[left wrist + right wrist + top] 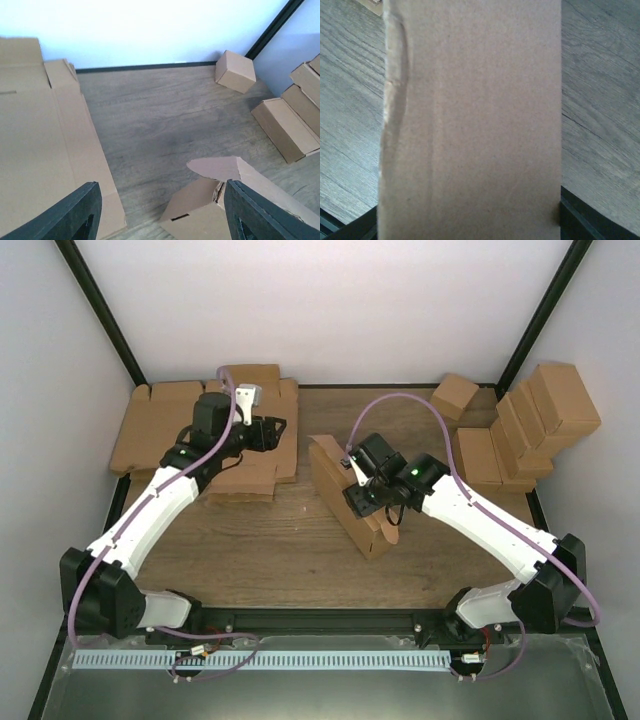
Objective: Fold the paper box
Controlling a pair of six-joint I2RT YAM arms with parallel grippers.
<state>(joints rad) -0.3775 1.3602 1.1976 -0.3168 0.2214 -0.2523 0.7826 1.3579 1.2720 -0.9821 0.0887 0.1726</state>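
Note:
The paper box (328,472) is a long, narrow brown cardboard shape standing on edge in the middle of the table, slanting from back left to front right. My right gripper (364,496) is shut across its width. In the right wrist view the cardboard (470,120) fills the gap between the black fingers (577,222), and the gripper (470,222) is mostly hidden behind it. My left gripper (276,430) hovers open over the flat blanks, left of the box and apart from it. The left wrist view has the box end (210,215) with a rounded flap near the gripper (161,186).
A pile of flat cardboard blanks (165,430) (35,150) lies at the back left. Ready-made brown boxes (530,430) (287,120) cluster at the back right, with one small box (454,396) (235,71) apart near the back wall. White walls and black posts enclose the table.

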